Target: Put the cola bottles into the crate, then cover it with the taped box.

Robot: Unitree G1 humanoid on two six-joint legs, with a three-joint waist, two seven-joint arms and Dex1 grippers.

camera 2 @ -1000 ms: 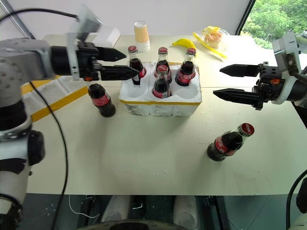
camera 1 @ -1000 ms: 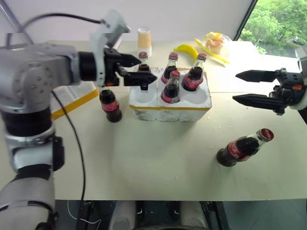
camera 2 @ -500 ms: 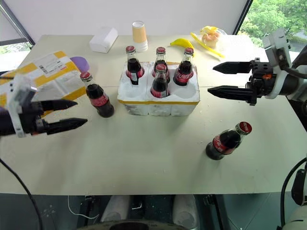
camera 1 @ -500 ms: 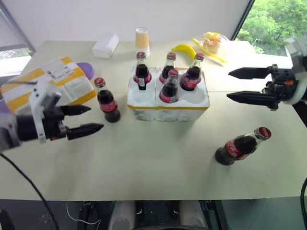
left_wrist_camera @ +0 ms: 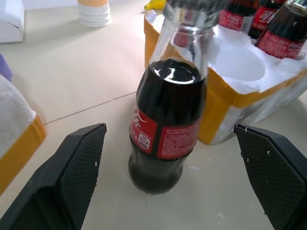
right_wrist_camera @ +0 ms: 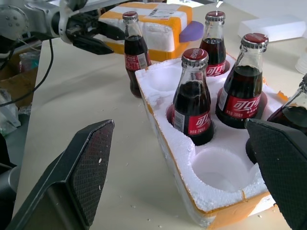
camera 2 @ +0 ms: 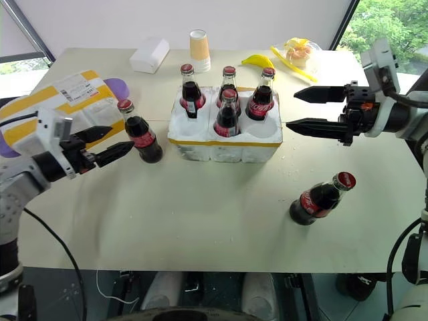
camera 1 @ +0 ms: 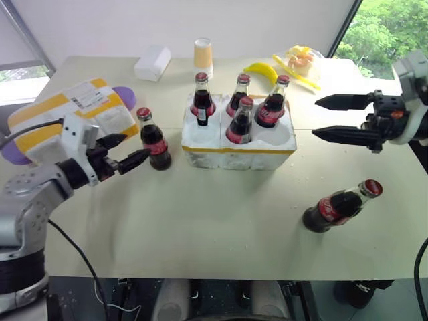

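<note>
Left gripper (camera 1: 132,152): jaws spread wide, holding nothing, pointing level at a loose cola bottle (camera 1: 154,139). That bottle stands upright on the table (camera 1: 214,221) just ahead of the fingertips, in line with the gap between them, not touched.

Crate (camera 1: 237,143) sits beyond that bottle, further along the left gripper's line. Four bottles stand in its wells; two front wells are empty.

Right gripper (camera 1: 322,118): jaws wide apart, empty, raised beside the crate's right end and pointing toward it. The sixth bottle (camera 1: 340,206) stands upright on the table below and nearer than this gripper.

Taped box (camera 1: 70,114) lies behind the left gripper.
</note>
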